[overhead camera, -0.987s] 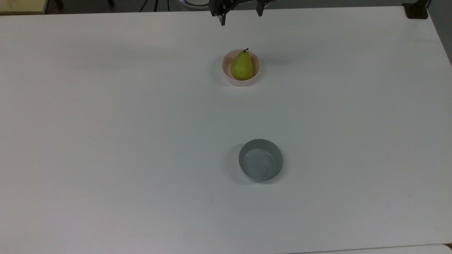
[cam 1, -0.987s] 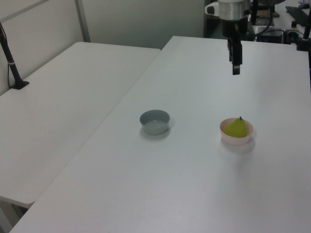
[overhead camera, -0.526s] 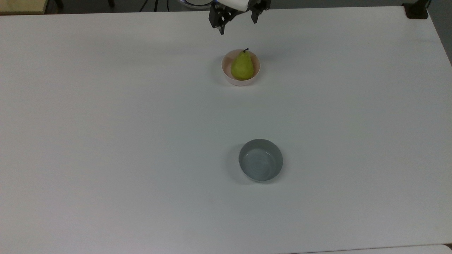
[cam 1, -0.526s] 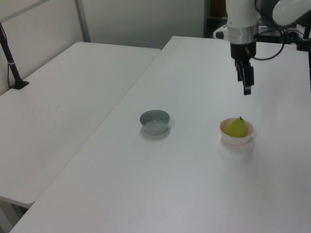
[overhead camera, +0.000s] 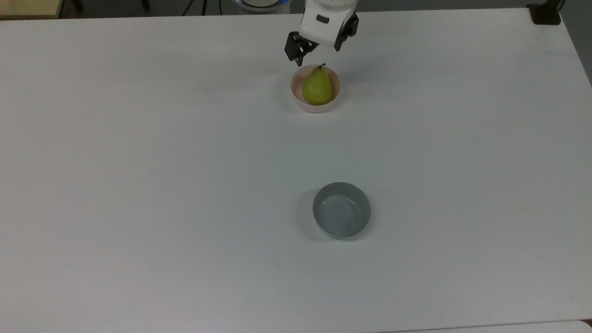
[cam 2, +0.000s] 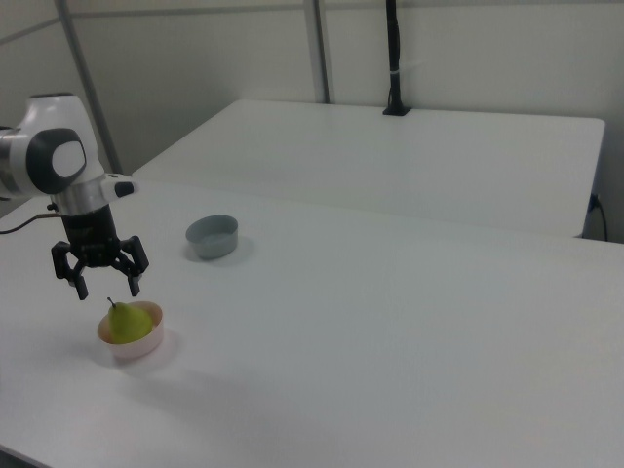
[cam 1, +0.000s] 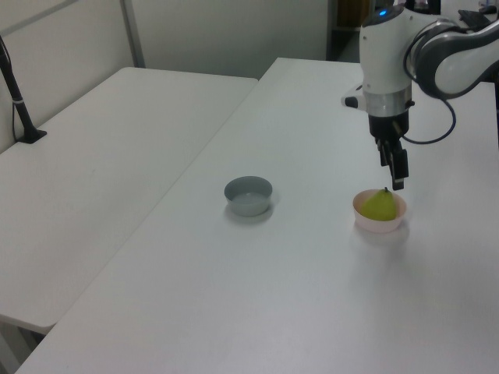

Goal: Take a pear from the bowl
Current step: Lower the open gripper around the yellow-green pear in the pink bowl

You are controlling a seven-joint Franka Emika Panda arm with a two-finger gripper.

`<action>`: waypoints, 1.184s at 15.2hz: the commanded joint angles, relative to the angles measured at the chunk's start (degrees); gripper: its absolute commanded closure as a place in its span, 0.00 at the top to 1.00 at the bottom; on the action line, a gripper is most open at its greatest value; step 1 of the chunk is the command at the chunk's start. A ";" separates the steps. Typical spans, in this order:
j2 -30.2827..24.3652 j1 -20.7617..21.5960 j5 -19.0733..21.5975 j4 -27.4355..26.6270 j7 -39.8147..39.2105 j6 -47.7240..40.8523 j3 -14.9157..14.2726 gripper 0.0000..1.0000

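The yellow-green pear [overhead camera: 317,87] [cam 1: 380,206] [cam 2: 125,322] stands upright, stem up, in the small pale pink bowl [overhead camera: 297,98] [cam 1: 368,224] [cam 2: 138,347] near the far edge in the top view. My gripper [overhead camera: 318,55] [cam 1: 398,182] [cam 2: 107,291] hangs just above the pear's stem. It is open, with one finger to each side of the pear's top, and touches neither pear nor bowl. Nothing is held between the fingers.
A slightly larger grey bowl [overhead camera: 341,210] [cam 1: 249,195] [cam 2: 213,236] sits empty farther along the white table [overhead camera: 138,185]. A second white table [cam 1: 101,156] adjoins it, carrying a black post [cam 1: 19,101] [cam 2: 392,58]. A black clamp [overhead camera: 545,14] sits at the top view's upper right corner.
The gripper has come down and forward from the table's far edge to just above the pear, staying open. Pear and both bowls have not moved.
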 commanded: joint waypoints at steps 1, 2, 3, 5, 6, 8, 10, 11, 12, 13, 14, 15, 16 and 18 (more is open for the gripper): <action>3.49 0.44 -0.37 -0.51 -1.27 3.73 0.04 0.99; 4.02 0.44 -0.72 -0.51 -1.79 3.92 0.04 0.95; 4.20 0.44 -0.99 -0.59 -3.10 3.92 0.04 0.90; 5.51 0.35 -0.99 -0.59 -4.17 4.00 0.04 0.86; 6.13 0.35 -0.99 -0.51 -4.17 4.27 0.04 0.85; 7.10 0.35 -1.08 -0.51 -4.26 5.06 0.04 0.81; 7.28 0.35 -1.16 -0.59 -4.96 5.06 0.04 0.78; 7.28 0.26 -1.17 -0.51 -5.22 5.06 0.04 0.75; 7.45 0.26 -1.17 -0.59 -5.31 5.06 0.04 0.74; 7.72 0.26 -1.25 -0.59 -5.40 5.06 0.04 0.74; 7.89 0.09 -1.43 -0.51 -5.40 5.15 0.04 0.74; 8.07 0.00 -2.21 -0.59 -5.57 5.15 0.04 0.74; 8.42 -0.09 -2.57 -0.59 -5.84 5.15 0.04 0.75; 8.51 -0.09 -2.66 -0.51 -5.93 5.23 0.04 0.80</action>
